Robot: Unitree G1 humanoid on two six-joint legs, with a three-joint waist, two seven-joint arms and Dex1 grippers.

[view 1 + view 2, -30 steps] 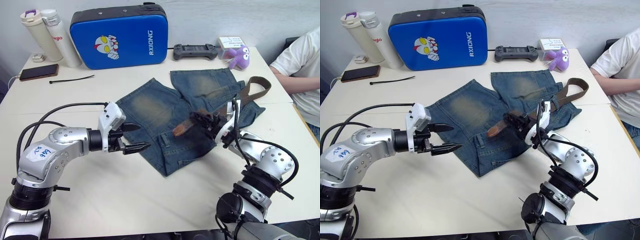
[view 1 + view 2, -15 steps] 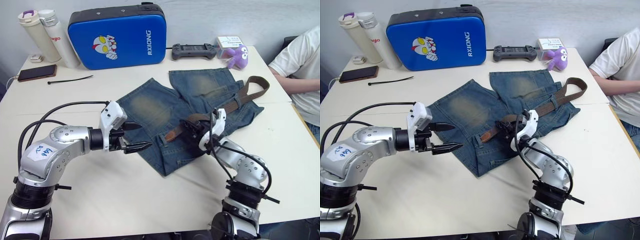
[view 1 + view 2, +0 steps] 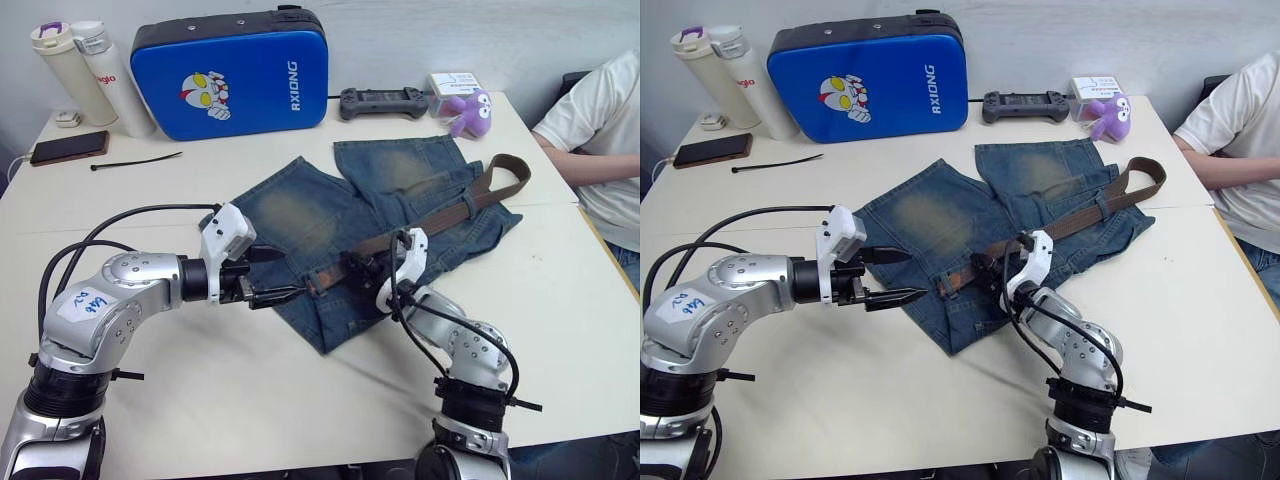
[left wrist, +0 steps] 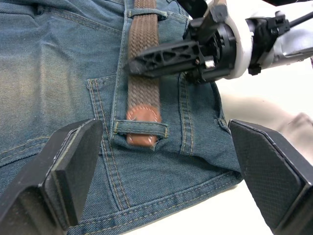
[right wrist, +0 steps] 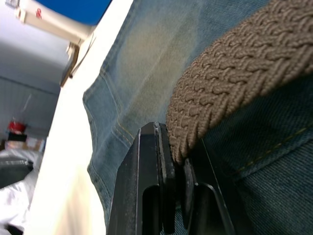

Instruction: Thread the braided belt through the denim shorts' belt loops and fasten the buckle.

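The shorts (image 3: 380,230), faded blue denim, are spread flat on the white table (image 3: 200,400). The brown woven belt (image 4: 144,73) is laid along the waistband, its rounded leather tip (image 4: 143,126) tucked under a stitched loop (image 4: 142,129). The right gripper (image 3: 358,272) is clamped on the belt; the left gripper (image 3: 272,276) is held apart beside the waistband.

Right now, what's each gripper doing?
Left gripper: jaws open, holding nothing.
Right gripper: jaws shut on the belt.
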